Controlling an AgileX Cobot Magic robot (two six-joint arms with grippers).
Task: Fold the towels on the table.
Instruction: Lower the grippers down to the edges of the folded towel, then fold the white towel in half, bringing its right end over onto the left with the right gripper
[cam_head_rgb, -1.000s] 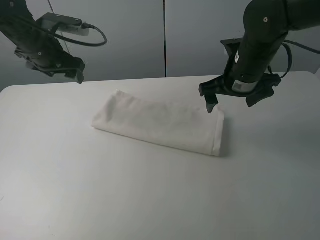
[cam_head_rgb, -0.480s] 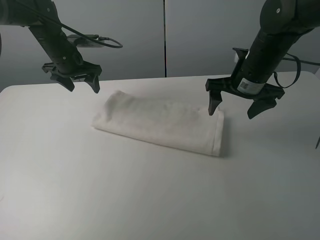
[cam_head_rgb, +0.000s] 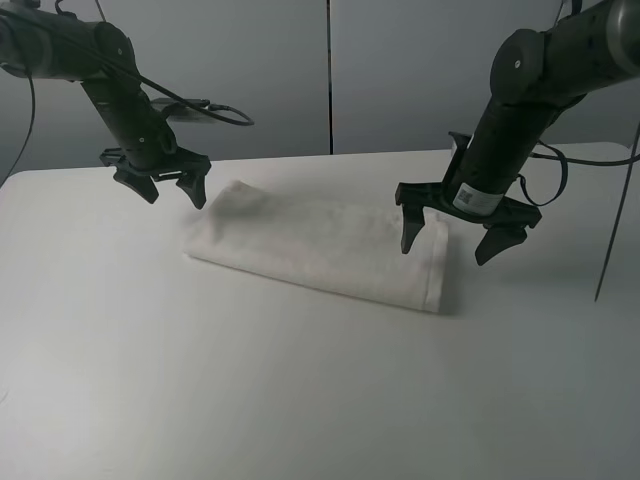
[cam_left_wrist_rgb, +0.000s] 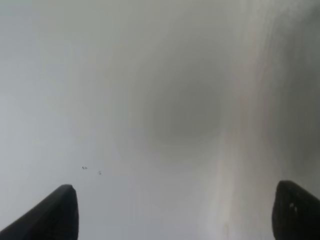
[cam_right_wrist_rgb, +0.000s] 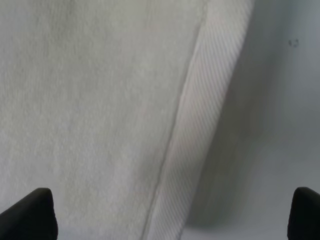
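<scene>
- Both claws are hanging wide open and gripping nothing: the left gripper (cam_head_rgb: 172, 190) is hovering just beside the towel's far left corner, and the right gripper (cam_head_rgb: 445, 245) is straddling its right end.
- The towel (cam_head_rgb: 320, 245) is lying as a long folded strip, slanting across the middle of the table (cam_head_rgb: 300, 420); its woven band (cam_right_wrist_rgb: 215, 100) is showing between the right fingers.
- Judging by that shape, one fold is looking done, and an end-to-end fold is probably remaining, with no grip made yet.
- Against a second ago, the left arm is in from the table's far left edge and nearer the corner, the right gripper is sitting lower, and the towel is lying unchanged.
</scene>
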